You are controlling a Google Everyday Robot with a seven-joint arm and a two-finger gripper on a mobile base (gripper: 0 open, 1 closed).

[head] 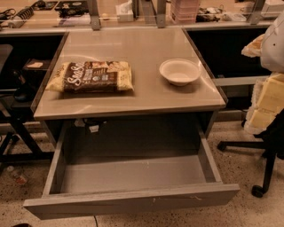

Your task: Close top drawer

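The top drawer (133,201) is a wide, shallow grey metal drawer under the tabletop. It is pulled far out toward me and its inside is empty. Its flat, handle-less front has small white scuff marks. My gripper (254,46) is at the right edge of the view, at the end of the white arm (273,42). It is level with the tabletop's right side, up and to the right of the drawer, and touches nothing.
On the tabletop (133,102) lie a brown snack bag (91,76) and a white bowl (179,71). A chair's wheeled base (257,190) stands to the right. A black stand (17,133) is to the left. A cluttered shelf (133,13) runs behind.
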